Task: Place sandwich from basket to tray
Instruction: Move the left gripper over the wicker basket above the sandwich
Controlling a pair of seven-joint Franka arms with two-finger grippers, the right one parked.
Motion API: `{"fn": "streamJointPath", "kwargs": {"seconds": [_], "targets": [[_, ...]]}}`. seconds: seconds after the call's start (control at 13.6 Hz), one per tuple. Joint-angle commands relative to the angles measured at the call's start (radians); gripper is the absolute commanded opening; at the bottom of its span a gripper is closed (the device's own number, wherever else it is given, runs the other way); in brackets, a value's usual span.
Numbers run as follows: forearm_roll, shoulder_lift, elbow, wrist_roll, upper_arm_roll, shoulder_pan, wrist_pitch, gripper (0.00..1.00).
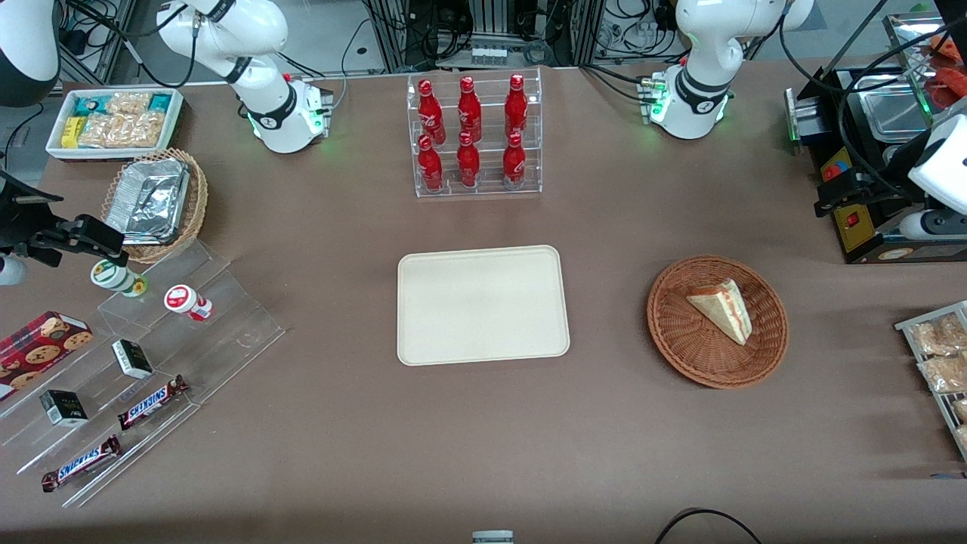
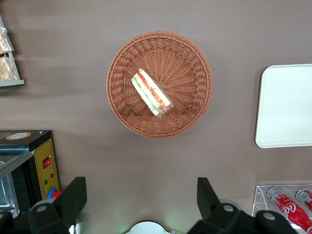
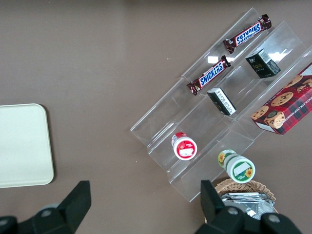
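The sandwich (image 1: pixel 721 306), a pale triangular wedge with red and green filling, lies in the round reddish-brown wicker basket (image 1: pixel 680 332). In the left wrist view the sandwich (image 2: pixel 152 92) sits near the middle of the basket (image 2: pixel 190 63). The cream tray (image 1: pixel 483 306) lies flat and empty beside the basket, toward the parked arm's end; its edge shows in the wrist view (image 2: pixel 285 107). My left gripper (image 2: pixel 140 187) is open and empty, held high above the table and farther from the front camera than the basket. In the front view it (image 1: pixel 838 190) shows at the working arm's end.
A clear rack of red bottles (image 1: pixel 476 136) stands farther from the front camera than the tray. A black machine (image 1: pixel 869 189) and a rack of snack bags (image 1: pixel 937 355) stand at the working arm's end. Acrylic steps with snacks (image 1: pixel 151 363), a tan foil basket (image 1: pixel 155 200) and a white bin (image 1: pixel 113 121) are at the parked arm's end.
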Motion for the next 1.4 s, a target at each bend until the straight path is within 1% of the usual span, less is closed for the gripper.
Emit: {"fn": "streamJointPath", "kwargs": {"seconds": [0.0, 0.29, 0.51, 0.81, 1.18, 1.32], "targets": [[-0.004, -0.012, -0.007, -0.017, 0.006, -0.007, 0.014, 1.0], [-0.006, -0.004, -0.01, -0.011, 0.006, -0.007, 0.02, 1.0], [-0.013, 0.025, -0.047, -0.002, 0.007, 0.0, 0.032, 1.0], [-0.007, 0.033, -0.234, -0.002, 0.006, -0.008, 0.226, 1.0], [-0.007, 0.039, -0.412, -0.002, 0.006, -0.008, 0.432, 1.0], [-0.007, 0.04, -0.46, -0.005, 0.006, -0.008, 0.489, 1.0]]}}
